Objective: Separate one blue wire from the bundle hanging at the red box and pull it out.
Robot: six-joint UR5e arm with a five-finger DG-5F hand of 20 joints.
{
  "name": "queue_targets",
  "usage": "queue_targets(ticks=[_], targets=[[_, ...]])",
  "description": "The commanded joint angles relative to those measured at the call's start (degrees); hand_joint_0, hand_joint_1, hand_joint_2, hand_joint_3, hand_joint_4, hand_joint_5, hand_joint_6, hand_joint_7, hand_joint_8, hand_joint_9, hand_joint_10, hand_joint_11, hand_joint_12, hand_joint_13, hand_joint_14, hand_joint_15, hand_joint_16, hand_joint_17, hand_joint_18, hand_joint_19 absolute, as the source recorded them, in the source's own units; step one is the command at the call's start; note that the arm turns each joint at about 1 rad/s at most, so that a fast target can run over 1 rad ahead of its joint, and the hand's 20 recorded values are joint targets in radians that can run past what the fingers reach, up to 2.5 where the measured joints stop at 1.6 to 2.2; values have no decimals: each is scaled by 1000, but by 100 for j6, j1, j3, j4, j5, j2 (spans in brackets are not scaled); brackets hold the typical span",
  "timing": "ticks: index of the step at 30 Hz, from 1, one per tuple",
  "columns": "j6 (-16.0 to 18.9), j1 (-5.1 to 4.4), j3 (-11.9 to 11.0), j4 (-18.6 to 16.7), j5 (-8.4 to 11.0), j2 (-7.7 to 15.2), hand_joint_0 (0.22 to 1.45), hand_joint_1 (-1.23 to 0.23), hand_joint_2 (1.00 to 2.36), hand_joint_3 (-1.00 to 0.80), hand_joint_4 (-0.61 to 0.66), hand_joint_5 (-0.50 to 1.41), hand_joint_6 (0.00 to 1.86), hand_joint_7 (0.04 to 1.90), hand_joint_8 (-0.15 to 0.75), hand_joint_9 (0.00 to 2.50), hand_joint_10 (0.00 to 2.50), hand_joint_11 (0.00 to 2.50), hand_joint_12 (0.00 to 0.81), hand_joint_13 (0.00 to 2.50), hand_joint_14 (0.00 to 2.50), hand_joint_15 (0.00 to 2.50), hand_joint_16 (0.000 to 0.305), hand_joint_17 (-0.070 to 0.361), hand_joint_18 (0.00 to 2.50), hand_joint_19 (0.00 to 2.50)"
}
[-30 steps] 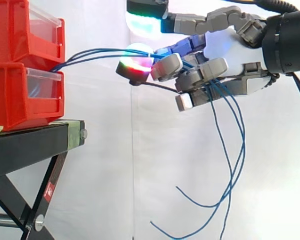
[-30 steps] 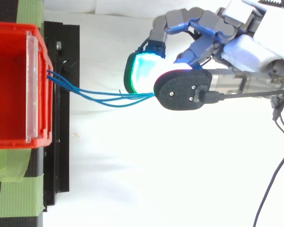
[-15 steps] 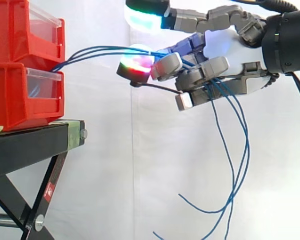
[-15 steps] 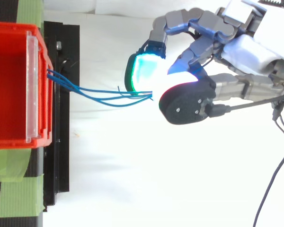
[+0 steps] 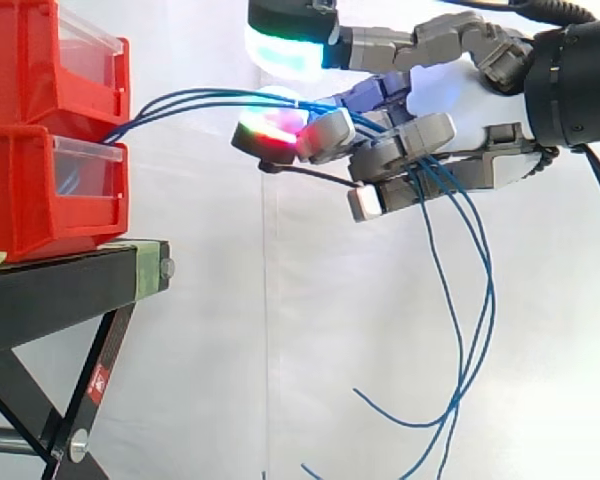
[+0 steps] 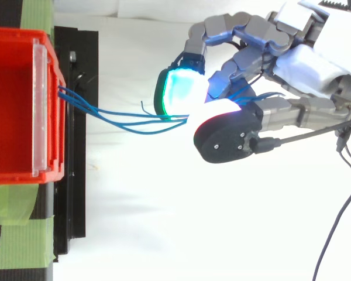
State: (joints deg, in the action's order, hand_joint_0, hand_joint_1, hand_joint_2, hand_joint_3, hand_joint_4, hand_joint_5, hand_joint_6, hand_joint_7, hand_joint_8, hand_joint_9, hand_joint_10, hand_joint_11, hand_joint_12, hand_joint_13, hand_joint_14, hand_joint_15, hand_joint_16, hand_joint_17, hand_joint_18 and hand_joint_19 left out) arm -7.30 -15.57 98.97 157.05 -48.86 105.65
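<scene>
Currently the hand [image 5: 450, 105] is curled round the blue wires [image 5: 230, 95]. They span from the red box [image 5: 30, 200] through its fingers, bowing slackly rather than pulled taut.

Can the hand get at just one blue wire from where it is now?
Probably not cleanly: the hand is curled round the blue wires, and several run together through its fingers, none standing apart.
</scene>
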Motion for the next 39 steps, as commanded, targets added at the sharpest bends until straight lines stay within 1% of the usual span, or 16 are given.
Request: queue_targets(ticks=[1,5,7,9,14,17,25,28,31,32,38,39], targets=[[106,-7,0,1,-10,0,590,-834,1000,-500,214,-225,768,1154,307,890,330,1919,352,960,2475,977,47,107,876,1251],[317,-25,0,1,-1,0,596,-845,1000,-500,212,-229,772,1146,311,863,344,1906,353,947,2477,974,47,107,866,1252],[361,-25,0,1,-1,0,599,-847,1000,-500,214,-229,772,1146,312,860,345,1911,348,944,2477,971,47,107,864,1252],[378,-25,0,10,8,0,609,-847,1000,-500,215,-229,773,1134,311,859,343,1909,346,943,2475,965,47,106,861,1253],[387,-42,0,18,8,0,633,-833,1009,-399,207,-228,786,1127,313,863,364,1882,344,946,2478,936,46,105,860,1254],[413,-42,0,18,-1,0,649,-824,1015,-339,208,-227,791,1130,308,865,379,1874,347,953,2466,969,46,104,861,1255],[466,-42,0,18,8,0,685,-783,1020,-273,195,-223,806,1112,313,894,431,1845,337,971,2459,949,45,102,877,1251],[466,-51,0,18,8,9,717,-788,1022,-250,182,-225,812,1104,304,894,465,1834,337,970,2475,943,45,101,882,1260],[466,-51,0,18,8,0,758,-831,1024,-233,171,-234,825,1087,292,838,496,1819,341,942,2491,945,44,100,855,1288],[466,-51,0,18,8,0,762,-835,1023,-239,164,-237,825,1098,294,819,481,1829,339,934,2485,976,44,99,847,1295],[466,-51,0,18,8,0,787,-886,1023,-246,136,-261,827,1102,286,662,492,1817,341,843,2500,966,44,99,791,1307],[466,-51,0,18,8,0,784,-888,1024,-235,131,-261,827,1098,287,624,511,1805,338,803,2500,933,44,99,783,1309]])
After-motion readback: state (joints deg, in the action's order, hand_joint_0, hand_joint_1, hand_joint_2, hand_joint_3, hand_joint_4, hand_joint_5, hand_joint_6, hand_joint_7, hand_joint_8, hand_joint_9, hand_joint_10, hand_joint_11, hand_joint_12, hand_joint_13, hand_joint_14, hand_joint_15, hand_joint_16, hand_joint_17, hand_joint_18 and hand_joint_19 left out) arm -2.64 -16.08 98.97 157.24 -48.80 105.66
